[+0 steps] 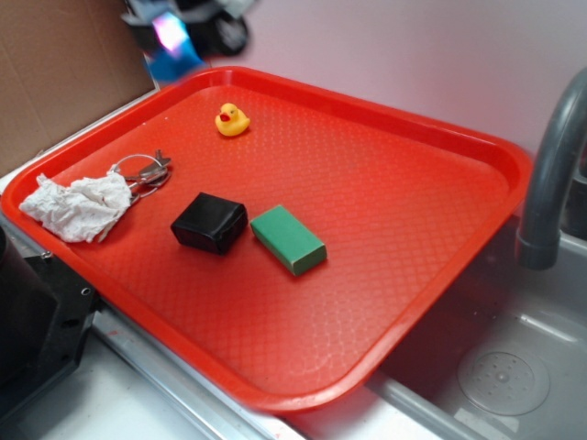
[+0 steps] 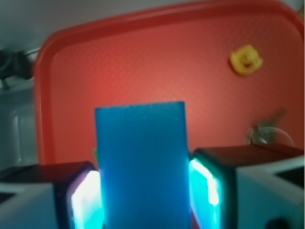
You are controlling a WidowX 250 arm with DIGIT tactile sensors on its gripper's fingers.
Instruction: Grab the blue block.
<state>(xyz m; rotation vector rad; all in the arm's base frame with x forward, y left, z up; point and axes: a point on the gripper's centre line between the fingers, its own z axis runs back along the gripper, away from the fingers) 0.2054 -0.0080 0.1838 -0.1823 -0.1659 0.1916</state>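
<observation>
The blue block [image 2: 141,164] fills the middle of the wrist view, clamped between my two glowing pads [image 2: 208,188]. My gripper [image 2: 145,200] is shut on it and holds it well above the red tray [image 2: 143,57]. In the exterior view the gripper [image 1: 179,41] is blurred at the top left, beyond the tray's far corner, with the blue block [image 1: 174,62] showing beneath it.
On the red tray [image 1: 413,229] lie a green block [image 1: 288,239], a glossy black box [image 1: 209,223], a yellow rubber duck [image 1: 231,120], keys [image 1: 145,171] and a crumpled white cloth [image 1: 81,206]. A grey faucet [image 1: 550,174] and sink [image 1: 500,367] are at right. Cardboard [image 1: 64,64] stands at left.
</observation>
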